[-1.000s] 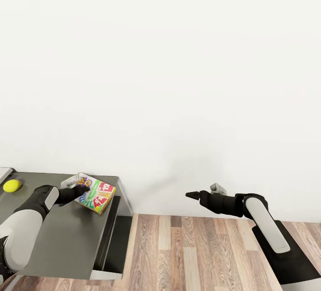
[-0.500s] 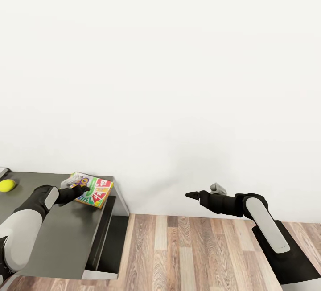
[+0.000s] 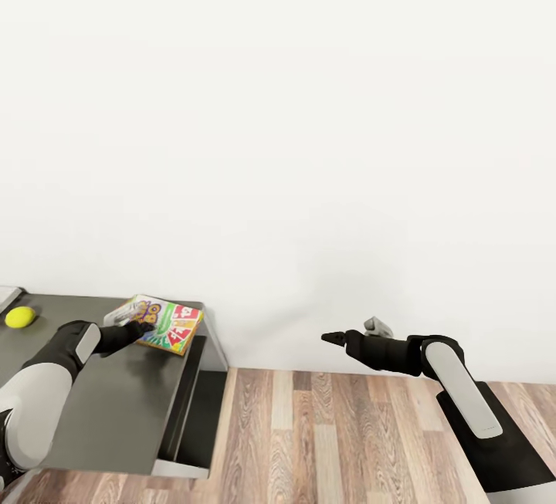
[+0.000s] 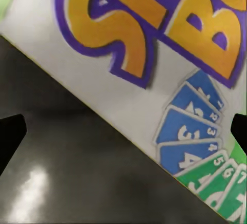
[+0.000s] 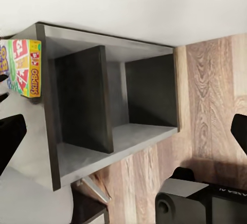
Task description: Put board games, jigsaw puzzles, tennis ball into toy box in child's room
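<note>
The left gripper [image 3: 144, 326] reaches onto the near-left corner of the flat white-green card-printed board game box [image 3: 164, 323], its two dark fingers spread wide apart to either side of the box face in the left wrist view [image 4: 170, 80], with nothing clamped between them. That box lies flat at the far right corner of the grey-topped table [image 3: 116, 404], close to the white wall [image 3: 309, 141]. A small yellow-green tennis ball [image 3: 19, 317] sits on the same top, well to the left. The right gripper [image 3: 333, 338] hangs open and empty above the wood-plank floor [image 3: 332, 442], well apart from the table, whose dark open side compartments [image 5: 103, 105] face it.
</note>
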